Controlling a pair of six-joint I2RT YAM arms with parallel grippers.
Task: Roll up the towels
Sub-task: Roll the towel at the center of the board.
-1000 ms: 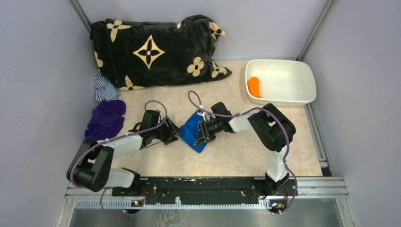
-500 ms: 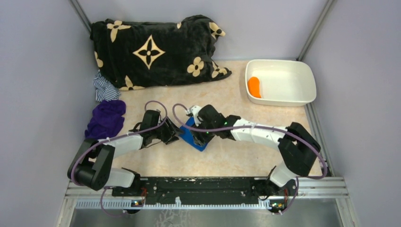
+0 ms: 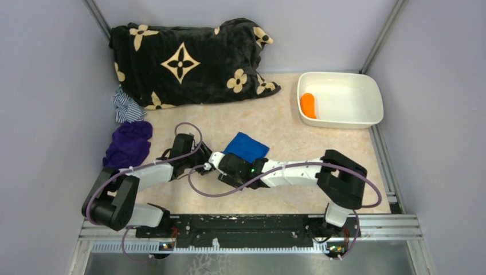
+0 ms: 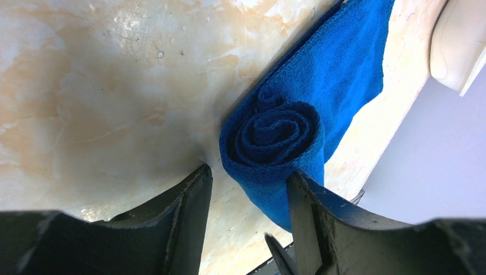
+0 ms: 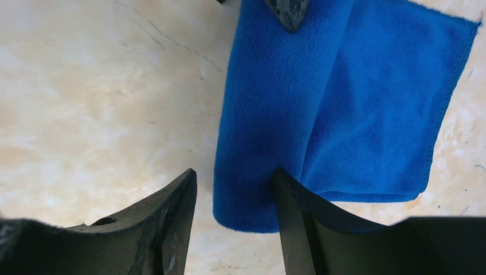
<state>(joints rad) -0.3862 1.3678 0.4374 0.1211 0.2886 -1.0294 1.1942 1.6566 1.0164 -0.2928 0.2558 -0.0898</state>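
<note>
Blue terry towel (image 3: 246,147), partly rolled, flat on the beige marbled worktop (image 3: 298,134) near its middle. Viewed end-on from the left wrist: a tight spiral at the near edge, with the loose flat remainder trailing away behind.

Left hand (image 4: 249,175) released, fingers spread to either side of the spiral's end. One finger (image 4: 315,223) against the cloth, the other (image 4: 189,217) just clear of it.

Right hand (image 5: 234,172) likewise released, fingers wide, straddling the opposite end of the roll. One finger (image 5: 292,217) touching the cloth between roll and flat part, the other (image 5: 172,223) over bare worktop beside it.

From above, both hands close together at the towel's near-left edge, right arm low across the worktop.

Elsewhere:
- black blanket (image 3: 189,57) with a cream flower pattern, heaped at the far left
- white tub (image 3: 344,117) at the far right, with an orange item (image 3: 308,105) inside
- purple cloth (image 3: 129,143) and striped cloth (image 3: 126,107) by the left wall, well apart from the towel
</note>
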